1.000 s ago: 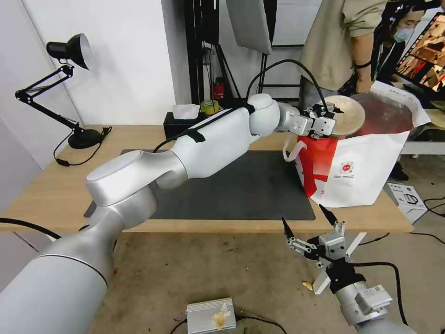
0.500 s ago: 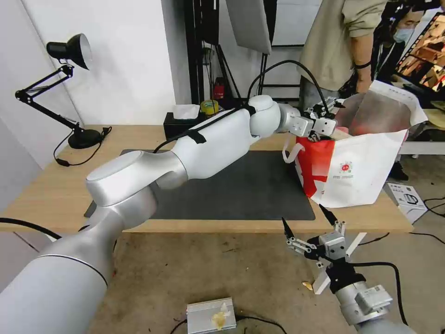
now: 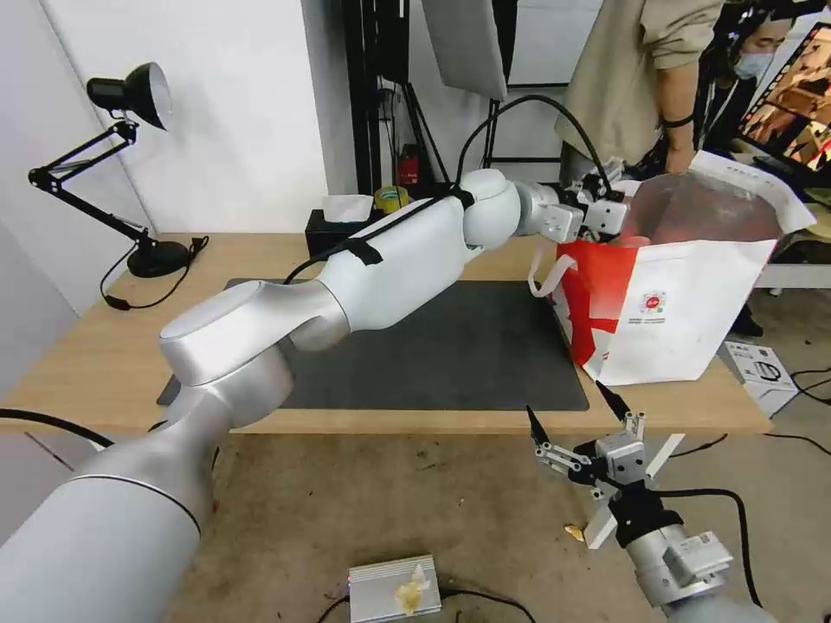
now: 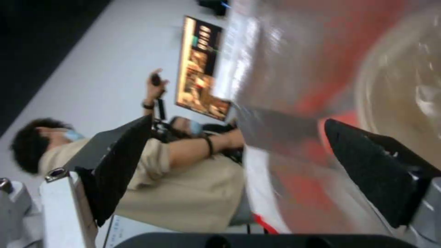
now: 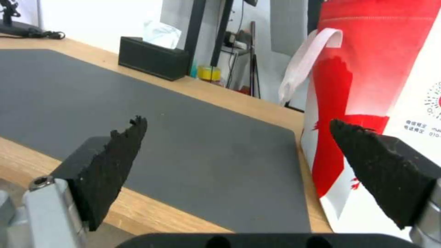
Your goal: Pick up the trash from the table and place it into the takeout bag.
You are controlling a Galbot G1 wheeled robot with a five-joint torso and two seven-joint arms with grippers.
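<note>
Reaching across the table (image 3: 104, 363), my left gripper (image 3: 606, 201) sits at the open mouth of the takeout bag (image 3: 684, 320), right at the bag's near-left rim, and its fingers are spread wide apart with nothing between them. From the left wrist camera I see both black fingertips (image 4: 122, 162) held open, with the bag's silver foil lining (image 4: 294, 69) just beyond them and a beige shallow bowl (image 4: 404, 96) lying inside the bag against that lining. The bag stands upright at the table's right end, its base on bare wood just right of the dark grey mat (image 3: 450, 355), one white loop handle (image 3: 547, 272) hanging down its red side. My right gripper (image 3: 580, 428) hangs low in front of the table's front edge, off the surface, also spread apart and carrying nothing; through its wrist camera I see the mat and the bag's red-and-white side between its tips. A black tissue box (image 3: 342, 227) sits at the table's back edge, and a black desk lamp (image 3: 130, 173) stands at the back left corner.
</note>
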